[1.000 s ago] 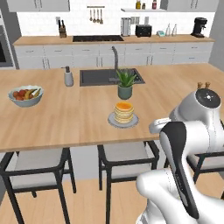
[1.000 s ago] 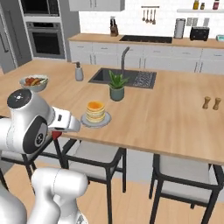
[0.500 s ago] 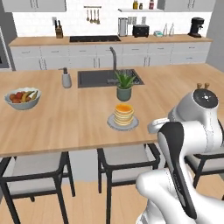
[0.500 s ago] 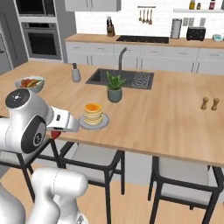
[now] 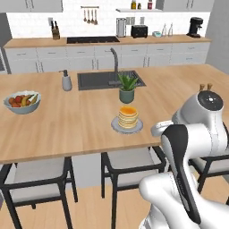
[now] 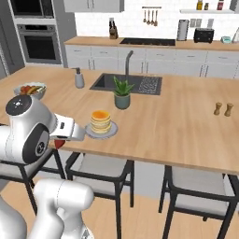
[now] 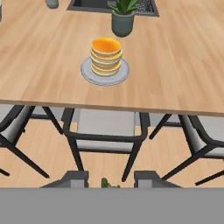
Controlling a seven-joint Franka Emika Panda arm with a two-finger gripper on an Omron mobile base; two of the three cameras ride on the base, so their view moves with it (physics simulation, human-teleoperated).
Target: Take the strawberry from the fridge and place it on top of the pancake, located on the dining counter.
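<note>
The pancake (image 5: 128, 117) (image 6: 100, 121) (image 7: 106, 56) is a golden stack on a grey plate (image 7: 89, 74) near the front edge of the light-wood dining counter (image 5: 67, 129) (image 6: 182, 130). My gripper (image 7: 111, 180) hovers in front of that edge, above the chairs and short of the plate, shut on the strawberry (image 7: 105, 183). Its green top peeks between the fingertips, and its red body (image 6: 59, 144) shows under the hand in the right base view. A tall grey strip (image 6: 5, 32) beside the wall oven may be the fridge.
A potted plant (image 5: 127, 89) stands just behind the pancake, before the dark sink (image 5: 107, 79). A fruit bowl (image 5: 21, 102) and soap bottle (image 5: 66, 81) sit to the left, salt and pepper shakers (image 6: 222, 109) to the right. Black-framed chairs (image 7: 105, 127) line the counter's front.
Both base views have shifted slightly, so the base has moved a little along the counter. The arm keeps its pose and the gripper stays shut on the strawberry.
</note>
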